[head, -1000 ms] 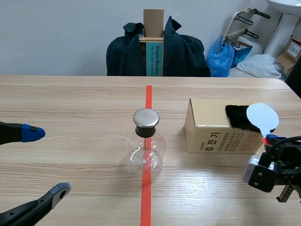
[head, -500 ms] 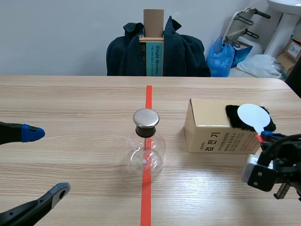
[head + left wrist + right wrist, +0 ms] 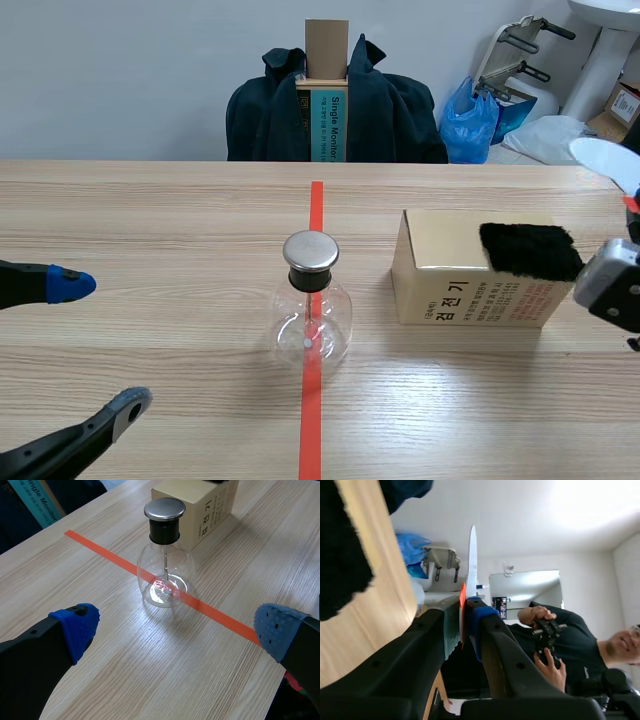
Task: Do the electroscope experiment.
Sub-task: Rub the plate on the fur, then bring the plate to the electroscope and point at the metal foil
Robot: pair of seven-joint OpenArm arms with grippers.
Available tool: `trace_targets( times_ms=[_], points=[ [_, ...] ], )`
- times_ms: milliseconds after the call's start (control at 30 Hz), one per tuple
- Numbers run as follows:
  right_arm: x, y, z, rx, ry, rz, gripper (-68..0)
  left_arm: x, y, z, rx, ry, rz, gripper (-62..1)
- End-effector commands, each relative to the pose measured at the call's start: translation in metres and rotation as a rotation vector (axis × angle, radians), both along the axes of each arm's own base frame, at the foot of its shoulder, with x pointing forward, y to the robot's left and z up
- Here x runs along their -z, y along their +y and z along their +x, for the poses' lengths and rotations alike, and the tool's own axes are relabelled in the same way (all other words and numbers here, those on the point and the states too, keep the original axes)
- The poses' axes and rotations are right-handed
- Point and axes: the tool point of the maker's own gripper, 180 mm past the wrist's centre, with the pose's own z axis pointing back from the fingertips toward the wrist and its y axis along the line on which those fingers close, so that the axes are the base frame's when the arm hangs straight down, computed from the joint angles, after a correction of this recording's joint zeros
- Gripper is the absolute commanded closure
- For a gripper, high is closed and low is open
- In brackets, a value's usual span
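The electroscope, a clear glass flask (image 3: 311,318) with a metal cap (image 3: 310,251), stands on the orange tape line mid-table. In the left wrist view the flask (image 3: 165,575) is ahead of my open left gripper (image 3: 175,630). In the scene view the left gripper (image 3: 100,345) is far to the flask's left. A black fur pad (image 3: 530,250) lies on a cardboard box (image 3: 450,275). My right gripper (image 3: 463,615) is shut on the red handle of a white disc (image 3: 471,560). It holds the disc (image 3: 608,160) raised to the right of the box, off the fur pad (image 3: 340,555).
A chair draped with a dark jacket (image 3: 335,110) stands behind the table, with a blue bag (image 3: 470,120) and clutter at the back right. A person (image 3: 560,630) holding a controller shows in the right wrist view.
The right gripper lifted the white disc off the fur pad and carried it up and to the right, to the picture's edge. The left arm stayed still.
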Motion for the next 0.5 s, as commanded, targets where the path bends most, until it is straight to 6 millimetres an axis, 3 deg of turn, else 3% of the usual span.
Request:
trace_targets(
  times_ms=[0, 133, 167, 300, 333, 467],
  points=[
    [-0.019, -0.005, 0.0, 0.01, -0.054, -0.006, -0.8, -0.003, -0.003, 0.0, -0.013, -0.004, -0.035, -62.3],
    [-0.039, -0.011, -0.002, 0.024, -0.104, 0.001, -0.9, 0.008, 0.0, 0.004, -0.029, 0.03, 0.023, -62.3],
    [-0.042, -0.013, -0.003, 0.029, -0.114, 0.001, -0.9, 0.013, 0.002, 0.007, -0.027, 0.043, 0.044, -55.9],
    [-0.058, -0.019, -0.005, 0.047, -0.162, 0.022, -0.9, 0.031, 0.012, 0.027, -0.048, 0.058, 0.091, -9.9],
    [-0.06, -0.019, -0.005, 0.042, -0.17, 0.02, -0.9, 0.036, 0.014, 0.033, -0.048, 0.062, 0.094, -1.2],
    [-0.072, -0.021, -0.007, 0.051, -0.233, 0.027, -0.9, 0.056, 0.015, 0.049, -0.021, 0.088, 0.079, -2.8]
  ],
)
